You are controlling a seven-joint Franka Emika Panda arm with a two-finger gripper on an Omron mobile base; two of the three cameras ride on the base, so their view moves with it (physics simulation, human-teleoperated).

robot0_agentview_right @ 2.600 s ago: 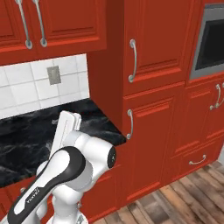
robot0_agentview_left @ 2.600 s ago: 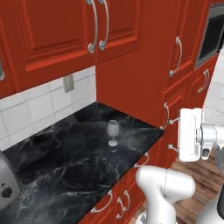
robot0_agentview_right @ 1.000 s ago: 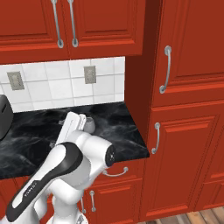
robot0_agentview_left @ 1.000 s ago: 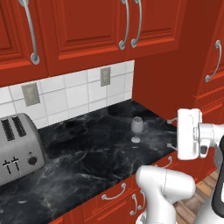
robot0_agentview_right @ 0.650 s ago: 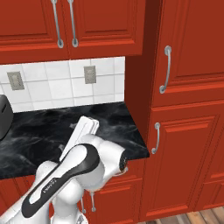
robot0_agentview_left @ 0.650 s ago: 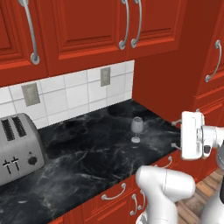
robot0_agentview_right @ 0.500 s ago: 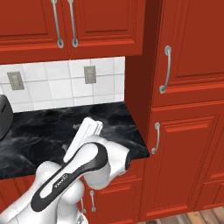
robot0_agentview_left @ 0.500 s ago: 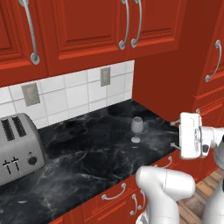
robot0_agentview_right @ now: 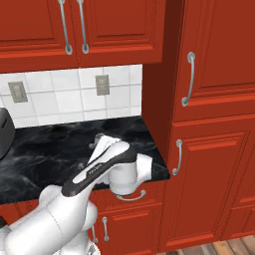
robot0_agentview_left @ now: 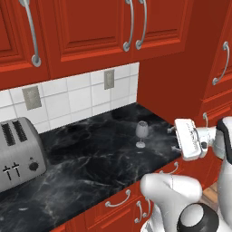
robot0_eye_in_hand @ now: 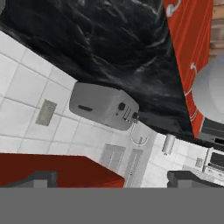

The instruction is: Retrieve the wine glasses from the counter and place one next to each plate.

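I observe one wine glass (robot0_agentview_left: 142, 133) upright on the bench (robot0_agentview_left: 99, 158); fingers (robot0_agentview_left: 173, 138) spread wide, empty, at its 3 o'clock.

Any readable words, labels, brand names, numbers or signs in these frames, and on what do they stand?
No readable text anywhere.
Toaster: small dark marks on its front by the knob, no legible lettering.
Wall outlets: plain plates, no markings.
Counter and wine glass: no labels.
Robot arm: a dark stripe, no legible writing.
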